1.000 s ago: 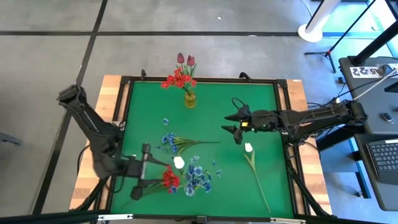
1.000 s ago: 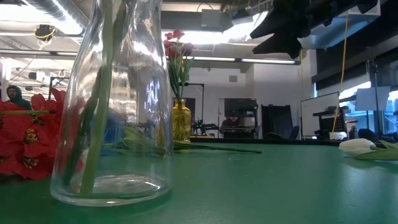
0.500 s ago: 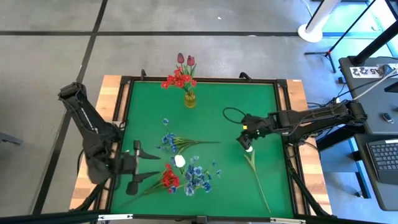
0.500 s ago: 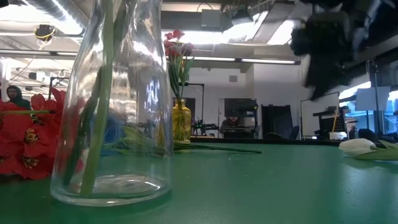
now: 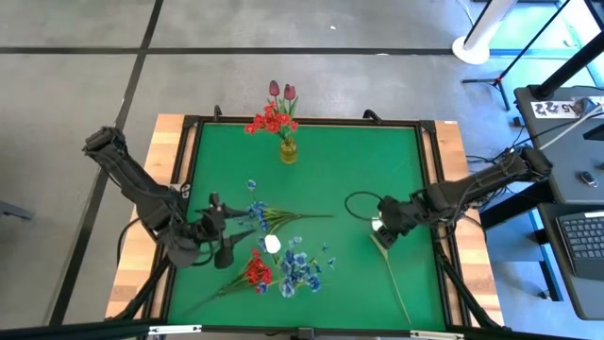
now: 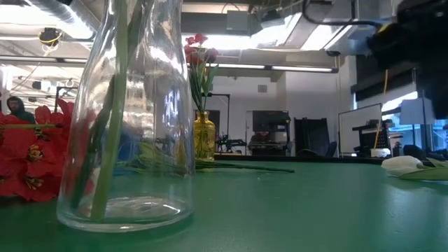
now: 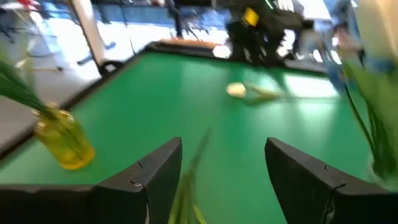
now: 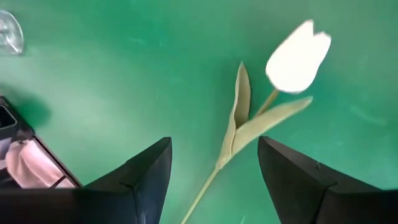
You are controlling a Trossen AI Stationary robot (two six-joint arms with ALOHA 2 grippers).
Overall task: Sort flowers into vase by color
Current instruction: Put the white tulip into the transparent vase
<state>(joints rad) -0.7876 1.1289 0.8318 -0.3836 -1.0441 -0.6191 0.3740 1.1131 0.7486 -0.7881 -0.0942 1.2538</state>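
From above, the yellow vase stands at the far edge of the green table, holding red clusters and dark pink tulips. Well nearer than the vase lie a blue spray, a white bud, a red flower and more blue blossoms. The left gripper hovers just beside that blue spray, fingers apart and empty. The right gripper hangs over the head of a white tulip lying well to the right of the vase.

At table height, a clear glass vase with green stems inside fills the foreground; the yellow vase stands far behind it, red blooms lie to the glass vase's left, and the white tulip's bud rests far to its right.

The left wrist camera shows its dark fingers spread with nothing between them, the yellow vase off to one side and the white tulip far across the table.

The right wrist camera shows its fingers apart, empty, above the white tulip and its leaves.
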